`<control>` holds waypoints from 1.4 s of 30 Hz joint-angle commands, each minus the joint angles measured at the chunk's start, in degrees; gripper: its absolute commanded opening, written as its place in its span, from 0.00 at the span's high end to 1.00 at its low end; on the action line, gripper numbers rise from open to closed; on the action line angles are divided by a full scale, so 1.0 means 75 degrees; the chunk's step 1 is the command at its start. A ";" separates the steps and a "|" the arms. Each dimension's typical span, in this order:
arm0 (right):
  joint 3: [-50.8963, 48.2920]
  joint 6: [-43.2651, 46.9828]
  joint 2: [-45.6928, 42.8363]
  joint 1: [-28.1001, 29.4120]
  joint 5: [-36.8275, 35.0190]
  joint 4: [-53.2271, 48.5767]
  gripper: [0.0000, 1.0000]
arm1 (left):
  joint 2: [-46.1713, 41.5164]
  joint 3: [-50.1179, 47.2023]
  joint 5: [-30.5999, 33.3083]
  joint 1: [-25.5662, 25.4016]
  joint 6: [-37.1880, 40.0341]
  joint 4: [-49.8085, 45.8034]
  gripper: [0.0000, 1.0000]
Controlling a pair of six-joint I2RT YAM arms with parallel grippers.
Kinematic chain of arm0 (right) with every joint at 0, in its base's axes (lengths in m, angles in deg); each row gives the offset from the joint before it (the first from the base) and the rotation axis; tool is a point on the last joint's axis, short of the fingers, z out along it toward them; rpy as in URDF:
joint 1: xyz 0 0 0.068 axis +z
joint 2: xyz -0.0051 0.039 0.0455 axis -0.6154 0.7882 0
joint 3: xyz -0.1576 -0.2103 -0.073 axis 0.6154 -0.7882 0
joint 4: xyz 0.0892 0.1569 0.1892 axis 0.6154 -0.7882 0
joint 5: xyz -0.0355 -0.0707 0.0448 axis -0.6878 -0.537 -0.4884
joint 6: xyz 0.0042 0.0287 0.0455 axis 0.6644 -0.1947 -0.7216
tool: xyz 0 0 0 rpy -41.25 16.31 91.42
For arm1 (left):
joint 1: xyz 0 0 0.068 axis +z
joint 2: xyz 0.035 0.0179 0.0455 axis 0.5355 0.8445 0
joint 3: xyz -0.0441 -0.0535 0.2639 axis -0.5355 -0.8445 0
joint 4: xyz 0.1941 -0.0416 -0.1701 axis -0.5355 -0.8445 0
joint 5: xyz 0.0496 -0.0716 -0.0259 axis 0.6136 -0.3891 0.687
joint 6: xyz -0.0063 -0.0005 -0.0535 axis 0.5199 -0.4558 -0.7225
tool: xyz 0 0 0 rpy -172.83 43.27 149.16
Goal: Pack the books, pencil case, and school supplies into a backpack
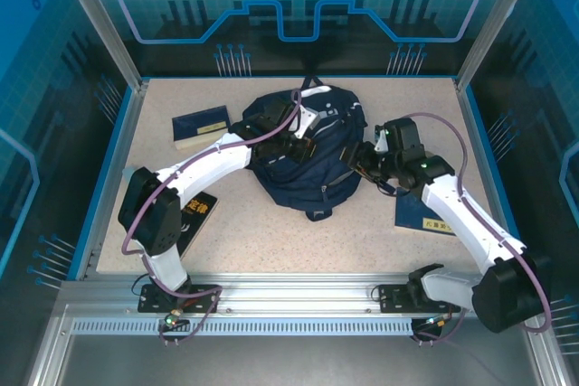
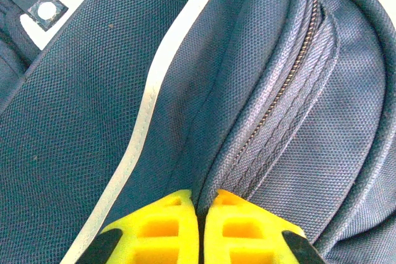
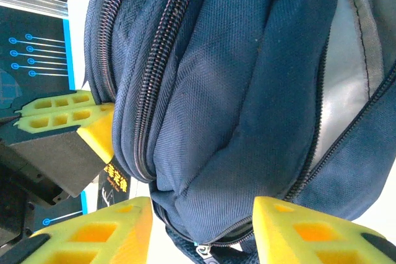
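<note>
Navy fabric identifies the backpack [image 1: 308,155], which lies in the middle of the speckled table [image 1: 271,255]. I log three books, all outside the backpack. One book [image 1: 201,126] lies far-left, apart from it. A second book [image 1: 195,216] lies near-left, partly under the left arm [image 1: 208,164]. A third book [image 1: 425,214] lies near-right, partly under the right arm [image 1: 470,219].

The left gripper [image 1: 294,146] rests on top of the backpack. On its wrist camera the fingers [image 2: 164,230] are pressed together beside a zipper [image 2: 291,72]. They appear to pinch a fold of fabric, though the frame edge cuts off the contact.

The right gripper [image 1: 362,166] sits at the backpack's right edge. Its fingers [image 3: 309,233] are spread wide with that edge between them, unclamped.
</note>
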 commanded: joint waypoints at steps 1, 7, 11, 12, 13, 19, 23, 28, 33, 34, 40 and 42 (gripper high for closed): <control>0.0262 -0.0175 0.0249 0.0126 0.0054 -0.0135 0.54 | -0.0534 -0.0031 -0.0458 0.0046 -0.0209 0.0462 1.00; 0.0321 -0.0119 0.0665 0.0242 0.0275 0.0183 0.60 | -0.0567 -0.0083 -0.0604 0.0046 -0.0228 0.0452 1.00; 0.0383 0.0002 0.0917 0.0337 0.0550 0.0516 0.75 | -0.0779 -0.0302 -0.0732 0.0043 -0.0355 0.0628 0.98; 0.0413 0.0035 0.0959 0.0351 0.0571 0.0528 0.80 | -0.0868 -0.0382 -0.0710 0.0048 -0.0414 0.0663 0.96; 0.0427 0.0037 0.0994 0.0349 0.0582 0.0539 0.85 | -0.0954 -0.0445 -0.0679 0.0039 -0.0483 0.0683 0.93; 0.0473 0.0031 0.1053 0.0408 0.0693 0.0973 0.97 | -0.1804 -0.0823 0.0410 0.0065 -0.1661 -0.0042 0.51; 0.0658 0.0076 0.1154 0.0508 0.0793 0.1268 0.98 | -0.2687 -0.1441 0.0392 0.0041 -0.2848 -0.0618 0.42; 0.0976 0.0147 0.1402 0.0708 0.0955 0.1588 0.98 | -0.3578 -0.2421 0.0183 -0.0427 -0.4163 -0.0794 0.39; 0.1287 0.0256 0.1539 0.0913 0.0993 0.1699 0.99 | -0.3622 -0.2929 0.0234 -0.0941 -0.5036 -0.0757 0.41; 0.1325 0.0280 0.1559 0.0950 0.0996 0.1712 0.99 | -0.3577 -0.3011 0.0214 -0.0997 -0.5155 -0.0676 0.42; 0.1407 0.0303 0.1609 0.1057 0.0992 0.1700 0.99 | -0.2995 -0.3136 0.0141 -0.1158 -0.5577 -0.0144 0.49; 0.1405 0.0295 0.1598 0.1069 0.0988 0.1700 0.99 | -0.2829 -0.3130 0.0140 -0.1159 -0.5630 0.0028 0.52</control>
